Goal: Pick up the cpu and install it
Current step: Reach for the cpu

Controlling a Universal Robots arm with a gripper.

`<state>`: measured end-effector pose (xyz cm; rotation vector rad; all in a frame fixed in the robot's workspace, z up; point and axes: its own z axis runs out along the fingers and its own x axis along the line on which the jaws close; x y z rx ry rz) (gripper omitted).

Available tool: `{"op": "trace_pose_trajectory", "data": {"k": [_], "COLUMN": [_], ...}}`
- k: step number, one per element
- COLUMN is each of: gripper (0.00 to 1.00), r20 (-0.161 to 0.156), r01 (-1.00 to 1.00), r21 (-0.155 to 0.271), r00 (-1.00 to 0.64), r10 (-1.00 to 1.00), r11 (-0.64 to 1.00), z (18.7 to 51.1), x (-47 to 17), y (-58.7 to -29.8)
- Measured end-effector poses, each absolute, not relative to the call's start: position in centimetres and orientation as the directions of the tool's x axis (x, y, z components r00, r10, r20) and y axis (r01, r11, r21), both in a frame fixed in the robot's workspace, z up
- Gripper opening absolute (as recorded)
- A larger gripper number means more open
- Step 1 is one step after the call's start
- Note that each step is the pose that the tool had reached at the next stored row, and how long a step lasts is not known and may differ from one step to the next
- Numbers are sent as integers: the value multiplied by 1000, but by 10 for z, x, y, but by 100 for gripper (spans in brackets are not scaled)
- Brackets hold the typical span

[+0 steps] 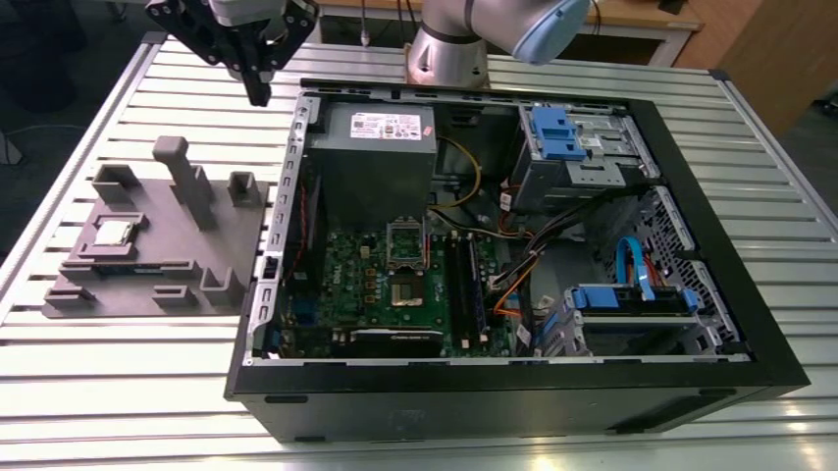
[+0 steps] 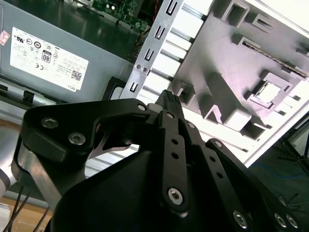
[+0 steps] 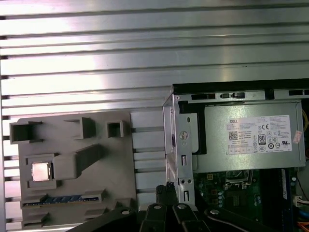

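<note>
Jaws closed together, empty, above bench near case corner. Cpu flat in grey fixture, well apart. Approach wants jaws opened, squared to chip edges.

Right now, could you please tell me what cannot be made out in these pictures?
1. The cpu: its print and seating in the grey fixture, too small in the exterior view.
2. The motherboard socket: empty or not, too small there.
3. One fixture edge, first wrist view: cut off by the frame edge and the gripper.
</note>
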<state>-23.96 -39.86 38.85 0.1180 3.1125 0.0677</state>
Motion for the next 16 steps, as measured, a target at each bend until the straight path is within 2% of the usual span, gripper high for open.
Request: {"op": "trace_pose_trajectory", "data": {"k": [16], "gripper": [10], "r20": [-24], "r01": [75], "r21": [44], "r00": [-997], "r10": [76], "r11": [996], "z": [388], "x": [-241], "y": [-399]}}
